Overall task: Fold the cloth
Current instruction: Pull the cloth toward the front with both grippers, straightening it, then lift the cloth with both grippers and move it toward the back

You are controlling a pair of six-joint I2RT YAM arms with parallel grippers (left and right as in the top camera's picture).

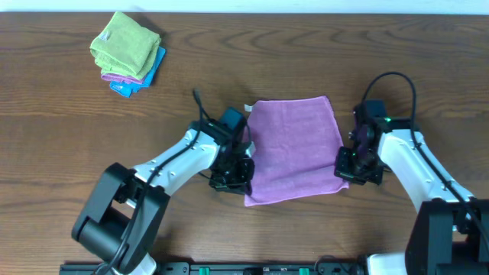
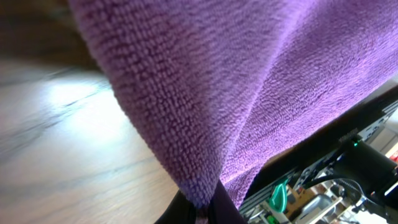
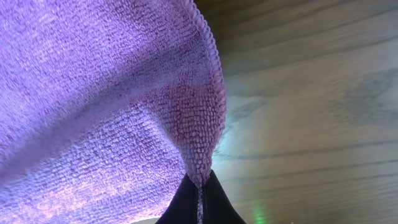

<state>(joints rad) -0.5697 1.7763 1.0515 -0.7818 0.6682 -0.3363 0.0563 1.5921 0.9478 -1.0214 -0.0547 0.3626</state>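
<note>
Overhead view: a stack of folded cloths (image 1: 126, 52) lies at the far left of the bench (image 1: 61, 137), well apart from the work area. The left arm (image 1: 179, 156) reaches the near left corner of the purple cloth (image 1: 294, 149), and the left jaws are clenched on that corner. The cloth is spread at bench centre, between the two arms. The right arm (image 1: 412, 164) reaches the near right corner, and the right jaws are clenched on its hem. Both wrist views show fabric fanning out from the pinch.

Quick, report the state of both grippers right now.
Left gripper: shut on the purple cloth, at its near left corner.
Right gripper: shut on the purple cloth, at its near right corner.
</note>
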